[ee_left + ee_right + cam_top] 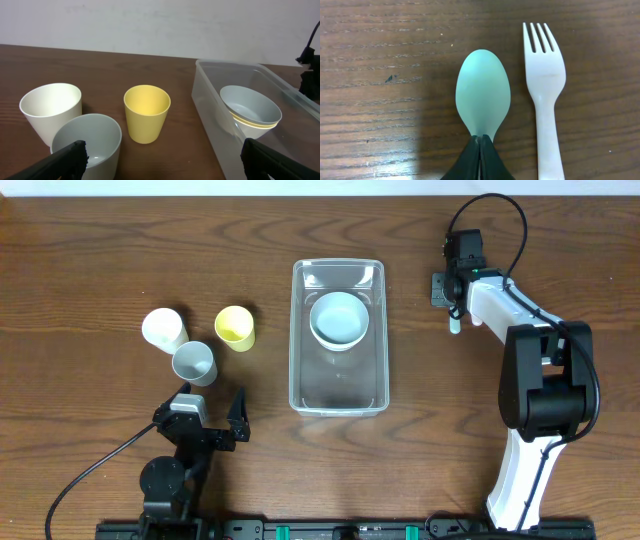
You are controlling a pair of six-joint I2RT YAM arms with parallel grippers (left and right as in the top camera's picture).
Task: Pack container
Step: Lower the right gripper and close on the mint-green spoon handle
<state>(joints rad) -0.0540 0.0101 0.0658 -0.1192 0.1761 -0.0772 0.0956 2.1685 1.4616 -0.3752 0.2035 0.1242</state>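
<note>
**Right gripper** (481, 142): black fingers (467, 160) drawn together over the neck of a pale green spoon (482, 92), just below its bowl. The spoon lies flat on the table, bowl pointing away from the wrist. Its handle is hidden under the fingers.

**White plastic fork** (545, 75): lies just beside the spoon on its right in the wrist view, parallel to it, tines pointing the same way. It touches neither the spoon nor the fingers.

**Left gripper** (208, 415): jaws spread wide apart, holding nothing. It sits near the front edge of the table, below the cups in the overhead view.

**Grey cup** (194, 362): upright and nearest the left gripper. The overhead view shows it close against the white cup.

**White cup** (163, 328): upright, behind and to the left of the grey cup.

**Yellow cup** (235, 327): upright, to the right of the other two, between them and the container.

**Container** (339, 395): clear rectangular tub with rounded corners. It stands at the middle of the table, between the two arms, long side running front to back.

**Stack of bowls** (340, 320): inside the container at its far end. A pale blue-grey bowl sits on top, and a yellow rim line shows beneath it in the left wrist view.

**Table** (100, 240): dark wood grain, carrying all of the above.
</note>
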